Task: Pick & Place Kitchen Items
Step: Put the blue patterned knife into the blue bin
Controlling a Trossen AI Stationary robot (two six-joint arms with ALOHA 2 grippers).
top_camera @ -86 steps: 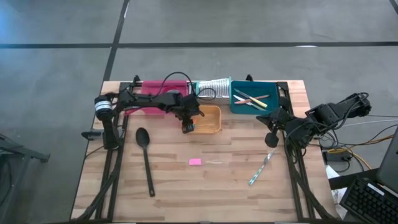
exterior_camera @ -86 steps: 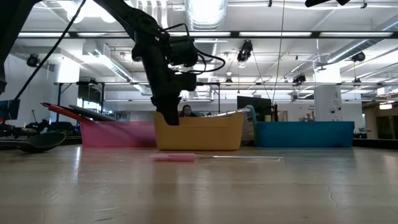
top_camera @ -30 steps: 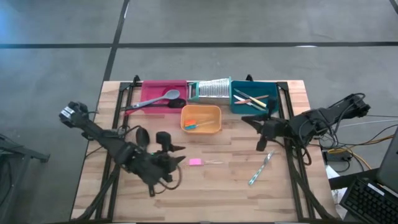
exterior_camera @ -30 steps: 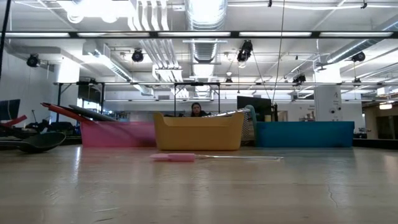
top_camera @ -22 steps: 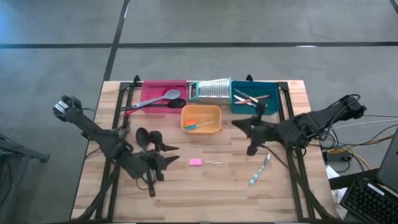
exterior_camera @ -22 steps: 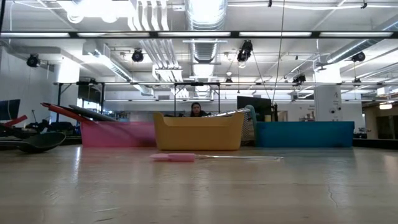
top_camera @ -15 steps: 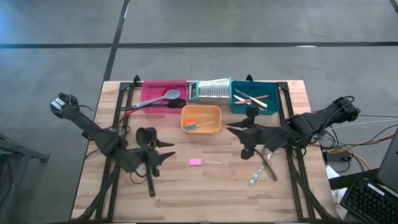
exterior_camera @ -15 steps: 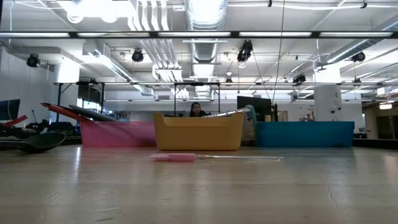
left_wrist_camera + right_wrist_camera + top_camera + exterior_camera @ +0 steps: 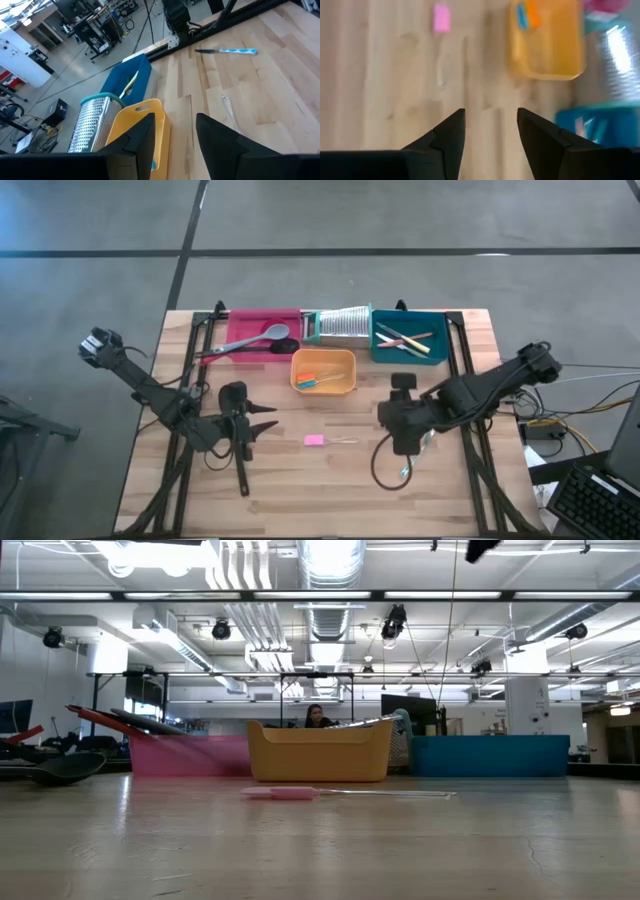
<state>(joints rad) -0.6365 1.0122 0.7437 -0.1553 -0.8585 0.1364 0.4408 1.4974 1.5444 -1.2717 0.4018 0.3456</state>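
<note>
Left gripper (image 9: 262, 420): fingers apart, empty, over black spoon (image 9: 236, 442)
Right gripper (image 9: 385, 418): fingers apart, empty, near blue knife (image 9: 227, 51)
Trays: three along far edge
Pink piece (image 9: 314, 440): alone on open mid-table

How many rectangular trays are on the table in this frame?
3, in a row along the far edge: the pink tray at the left end, the orange tray in the middle, set slightly nearer, and the teal tray at the right. None looks hidden.
</note>
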